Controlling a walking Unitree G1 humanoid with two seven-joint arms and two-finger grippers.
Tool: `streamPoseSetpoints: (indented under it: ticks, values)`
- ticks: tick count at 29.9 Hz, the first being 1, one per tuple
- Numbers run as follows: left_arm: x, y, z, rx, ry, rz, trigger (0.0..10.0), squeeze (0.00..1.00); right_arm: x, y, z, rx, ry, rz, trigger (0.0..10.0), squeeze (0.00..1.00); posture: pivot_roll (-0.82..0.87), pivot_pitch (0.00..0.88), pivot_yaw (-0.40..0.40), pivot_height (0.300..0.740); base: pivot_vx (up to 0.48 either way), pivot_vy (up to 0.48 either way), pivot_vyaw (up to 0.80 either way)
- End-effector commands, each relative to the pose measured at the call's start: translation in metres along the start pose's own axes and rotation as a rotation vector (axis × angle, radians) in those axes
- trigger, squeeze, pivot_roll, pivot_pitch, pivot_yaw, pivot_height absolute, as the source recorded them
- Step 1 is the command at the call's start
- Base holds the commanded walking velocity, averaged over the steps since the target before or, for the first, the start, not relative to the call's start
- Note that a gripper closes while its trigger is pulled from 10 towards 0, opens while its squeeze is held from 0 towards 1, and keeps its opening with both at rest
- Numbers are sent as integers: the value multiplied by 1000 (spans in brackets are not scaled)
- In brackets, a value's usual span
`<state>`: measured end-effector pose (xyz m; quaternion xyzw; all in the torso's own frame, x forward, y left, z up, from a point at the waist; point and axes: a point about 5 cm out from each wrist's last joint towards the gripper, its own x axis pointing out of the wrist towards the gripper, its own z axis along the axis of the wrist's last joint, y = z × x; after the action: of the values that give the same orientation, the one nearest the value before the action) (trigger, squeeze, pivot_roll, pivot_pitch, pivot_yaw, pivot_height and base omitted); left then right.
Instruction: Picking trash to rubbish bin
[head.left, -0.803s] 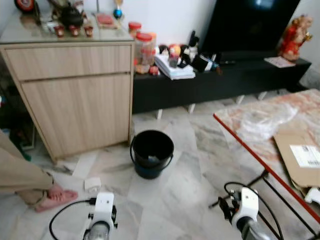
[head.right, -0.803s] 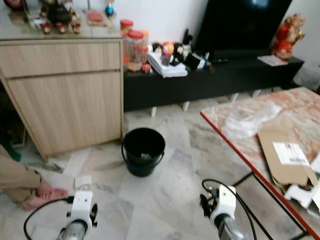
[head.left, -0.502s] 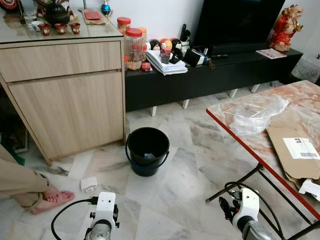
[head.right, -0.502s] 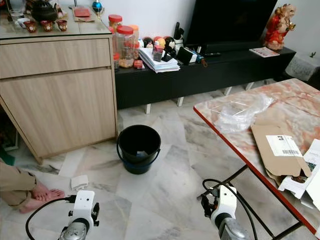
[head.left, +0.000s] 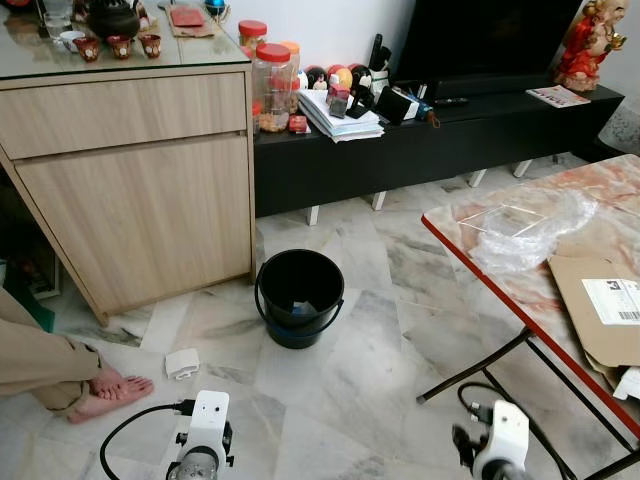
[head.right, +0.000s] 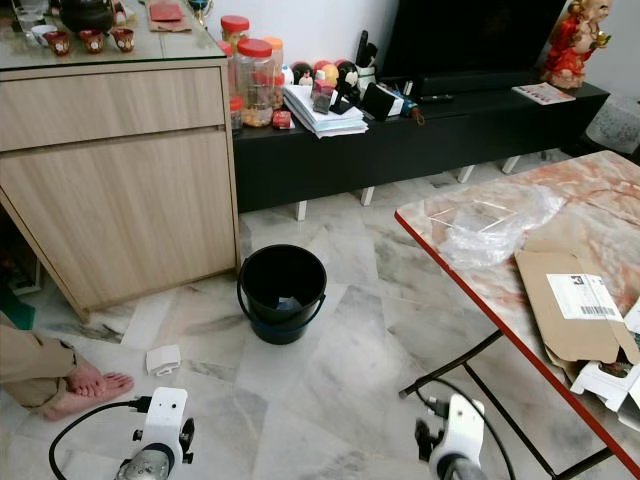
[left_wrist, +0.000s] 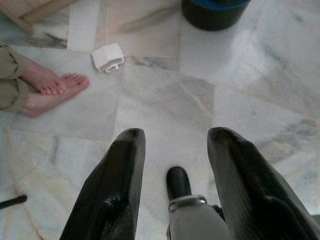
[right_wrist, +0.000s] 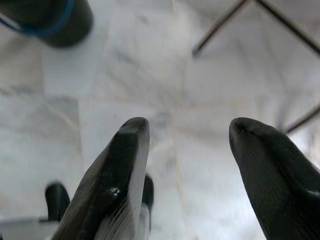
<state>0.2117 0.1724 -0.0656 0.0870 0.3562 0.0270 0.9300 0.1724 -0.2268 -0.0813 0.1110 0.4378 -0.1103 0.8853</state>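
Observation:
A black bucket (head.left: 299, 295) serving as the rubbish bin stands on the marble floor ahead, with a scrap lying inside it. A small white piece of trash (head.left: 181, 363) lies on the floor to its left, near a person's bare feet (head.left: 110, 388); the left wrist view shows this white piece (left_wrist: 108, 56) beyond the fingers. On the table at the right lie a crumpled clear plastic bag (head.left: 527, 232) and flattened cardboard (head.left: 605, 308). My left gripper (left_wrist: 175, 145) hangs open over bare floor, holding nothing. My right gripper (right_wrist: 187, 130) is open too, above the floor beside the table's legs.
A wooden cabinet (head.left: 130, 170) stands at the left and a low black TV bench (head.left: 430, 150) with jars and papers runs along the back wall. The red-edged marble table (head.left: 480, 275) fills the right side. A person (head.left: 40, 360) sits at the left edge.
The camera has shifted and steadied from a blurred view; the bucket sits about where it was. Both wrists hang lower in the picture. Nothing was picked up or let go.

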Motion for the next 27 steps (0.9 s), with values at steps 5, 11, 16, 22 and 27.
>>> streamPoseSetpoints:
  ticks: [5, 11, 16, 22, 27]
  values:
    - [-4, -3, -14, 24, 66, -20, 10000, 0, -1, -1, -9, -21, 43, -22, 10000, 0, 149, 0, -135, 740, 0, 0, 0]
    - [-6, 1, -20, 13, 82, -6, 10000, 0, -1, 1, -8, -3, 33, -22, 10000, 0, 157, 0, -133, 740, 0, 0, 0]
    - [-7, 3, -23, 9, 94, -1, 10000, 0, -2, -3, -12, -25, 61, -28, 10000, 0, 158, 0, -134, 740, 0, 0, -318]
    - [-7, 4, -25, 13, 97, 2, 10000, 0, -5, -15, -15, -38, 85, -46, 10000, 0, 155, 0, -132, 740, 0, 0, -785]
    - [-7, 4, -25, 13, 96, 6, 10000, 0, -6, -19, -17, -44, 95, -52, 10000, 0, 155, 0, -132, 740, 0, 0, -781]
